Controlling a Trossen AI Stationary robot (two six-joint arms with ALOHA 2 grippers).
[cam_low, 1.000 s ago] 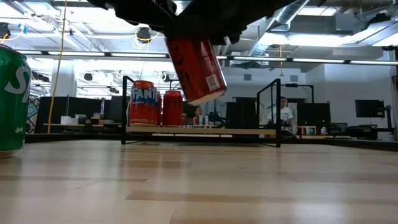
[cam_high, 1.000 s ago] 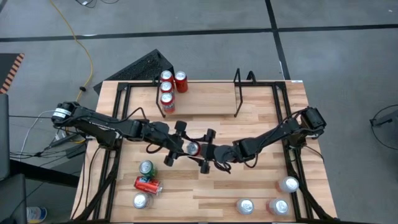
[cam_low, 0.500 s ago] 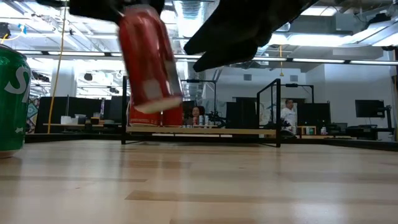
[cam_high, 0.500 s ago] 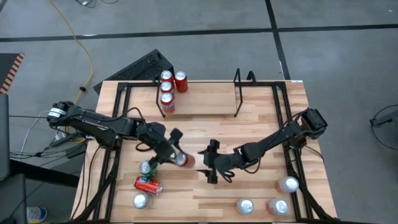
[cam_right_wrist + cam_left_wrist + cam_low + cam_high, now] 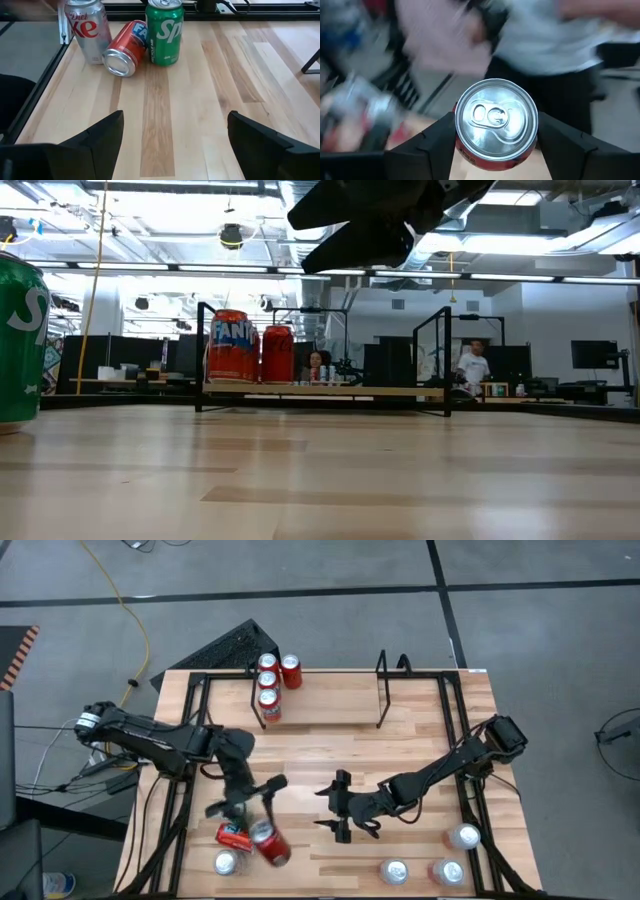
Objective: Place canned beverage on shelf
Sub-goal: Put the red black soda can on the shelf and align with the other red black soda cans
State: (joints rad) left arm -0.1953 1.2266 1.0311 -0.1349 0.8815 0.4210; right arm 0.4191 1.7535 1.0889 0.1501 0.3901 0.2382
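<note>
left gripper gripped a red can by its sides, above the table's near-left area beside a toppled orange can. right gripper hung mid-table, jaws wide, empty. shelf sat at the far edge, four cans at its left end.

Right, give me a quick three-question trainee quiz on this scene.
1. True or false: the right claw holds something.
2. The can in the left claw is: A green, B red, C silver.
3. Fill in: the Fanta can beside the Sprite can lies on its ____.
Key: 1 false; 2 B; 3 side.
</note>
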